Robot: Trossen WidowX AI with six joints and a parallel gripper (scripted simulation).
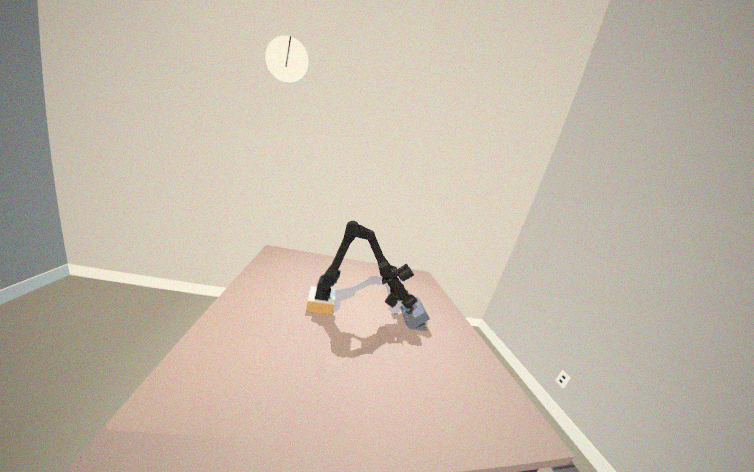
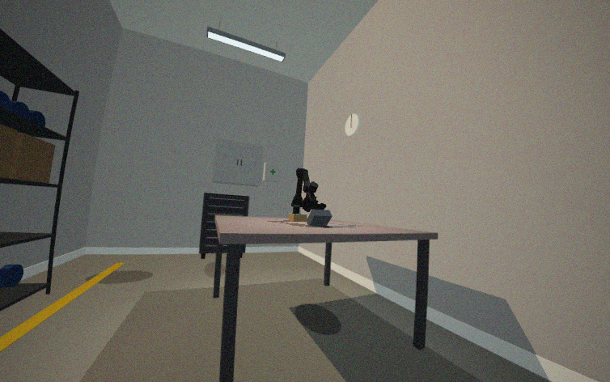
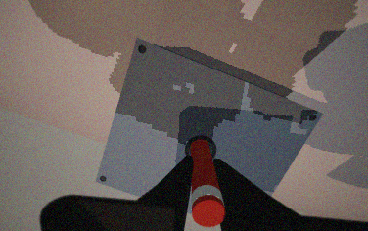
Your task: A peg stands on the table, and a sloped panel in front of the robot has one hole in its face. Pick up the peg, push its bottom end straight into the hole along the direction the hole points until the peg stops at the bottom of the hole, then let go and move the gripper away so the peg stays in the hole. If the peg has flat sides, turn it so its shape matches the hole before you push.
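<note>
My claw [image 3: 202, 168] pinches the red peg [image 3: 204, 172], whose lower end is sunk in the hole [image 3: 200, 142] of the grey sloped panel [image 3: 147, 88]. If I loosen before it bottoms out, it could slide back or tilt; a sideways drag while retreating could lever it out. The hole holds nothing but the peg tip.
</note>
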